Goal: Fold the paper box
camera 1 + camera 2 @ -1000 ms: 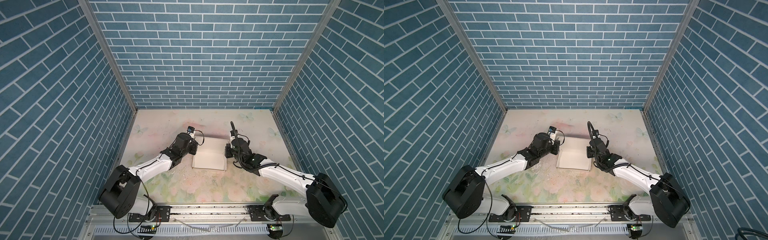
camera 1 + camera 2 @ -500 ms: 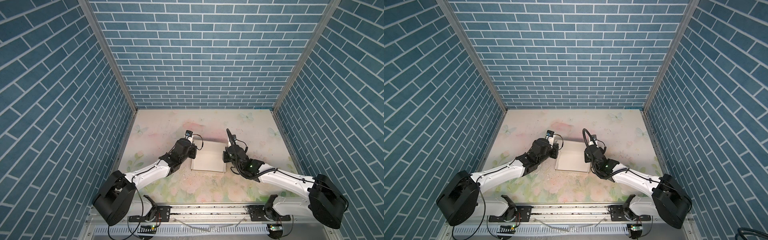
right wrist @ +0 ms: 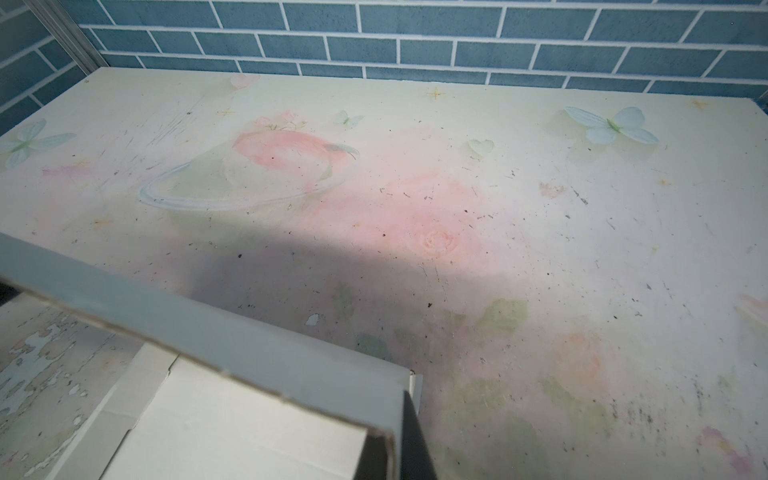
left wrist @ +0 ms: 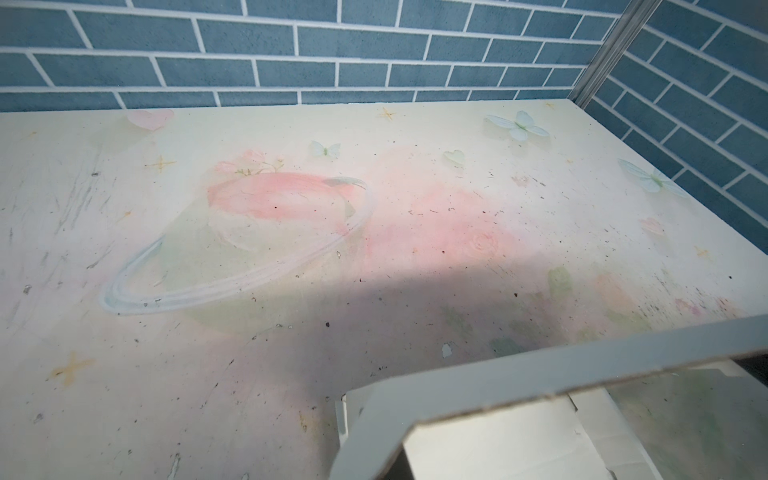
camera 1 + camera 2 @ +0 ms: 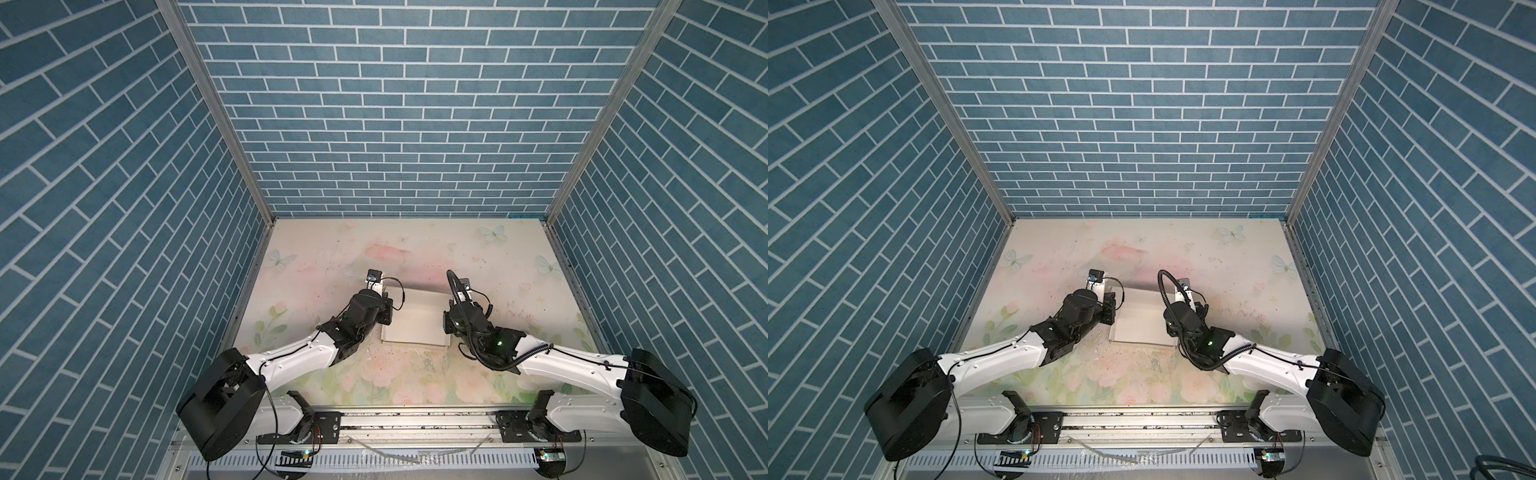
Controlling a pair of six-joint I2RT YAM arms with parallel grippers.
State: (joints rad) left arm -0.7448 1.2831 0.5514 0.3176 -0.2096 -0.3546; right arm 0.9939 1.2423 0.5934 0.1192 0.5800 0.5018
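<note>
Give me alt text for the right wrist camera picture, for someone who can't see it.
A raised white flap of the paper box slants across the near foreground, over its pale inner panels. Behind it lies a scuffed pastel table printed with butterflies and a pink ringed planet, backed by a blue brick wall.

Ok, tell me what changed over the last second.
The left gripper and right gripper drew back slightly toward the near edge of the table, and the far edge of the box came with them. Nothing was taken or let go: both stayed shut at the box's sides, and the box stayed between them.
</note>
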